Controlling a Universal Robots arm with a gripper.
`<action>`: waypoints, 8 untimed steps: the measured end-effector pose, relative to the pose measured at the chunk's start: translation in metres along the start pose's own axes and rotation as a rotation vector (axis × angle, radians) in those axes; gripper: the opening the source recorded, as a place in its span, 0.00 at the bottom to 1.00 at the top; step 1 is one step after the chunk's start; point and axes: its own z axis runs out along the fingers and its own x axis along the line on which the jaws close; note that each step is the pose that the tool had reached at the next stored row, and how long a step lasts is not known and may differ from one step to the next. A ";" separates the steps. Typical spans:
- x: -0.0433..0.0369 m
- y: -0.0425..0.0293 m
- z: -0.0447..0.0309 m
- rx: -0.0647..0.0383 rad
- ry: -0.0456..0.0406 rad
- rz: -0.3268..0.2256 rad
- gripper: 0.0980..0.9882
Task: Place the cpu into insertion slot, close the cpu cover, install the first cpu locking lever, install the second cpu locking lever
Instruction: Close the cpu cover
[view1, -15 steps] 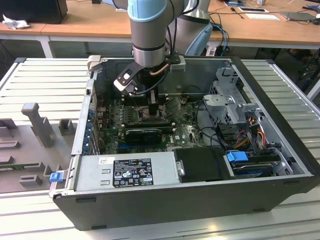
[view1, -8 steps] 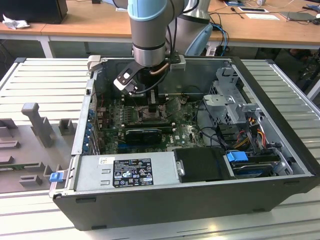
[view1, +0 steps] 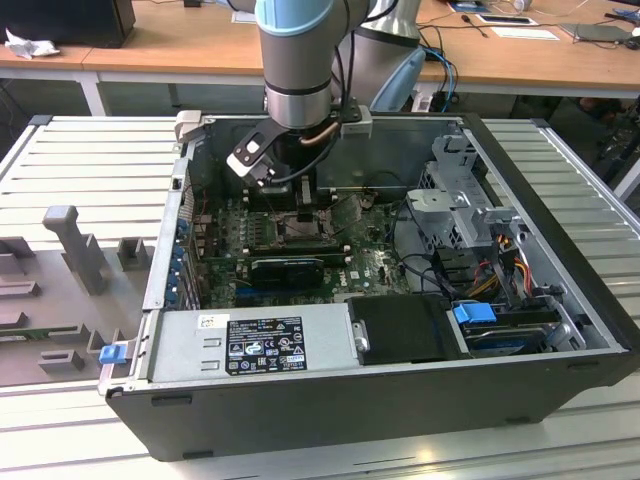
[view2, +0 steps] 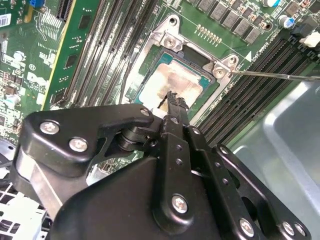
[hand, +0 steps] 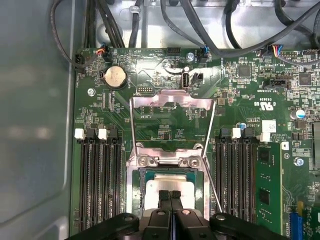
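First wrist view: cpu (hand: 152, 186) flat in insertion slot (hand: 131, 192), metal top up, square, edges parallel to memory slots (hand: 97, 180).
Grasp: gripper (hand: 170, 195) pressed together, tips touching cpu top.
Lid: cpu cover (hand: 172, 98) raised open.
Print: white sticker (hand: 268, 126) on motherboard (hand: 165, 130).

First wrist view: cpu (hand: 152, 187) and insertion slot (hand: 131, 190) part covered by end effector (hand: 170, 193), cut off at picture's edge. Exterior view: both partly hidden beneath end effector.
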 end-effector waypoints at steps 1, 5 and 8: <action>-0.0002 0.0020 0.0001 0.000 -0.0002 0.000 0.01; -0.0010 0.0059 0.0004 0.002 0.0001 0.000 0.01; -0.0009 0.0061 -0.0012 0.002 0.0001 0.000 0.01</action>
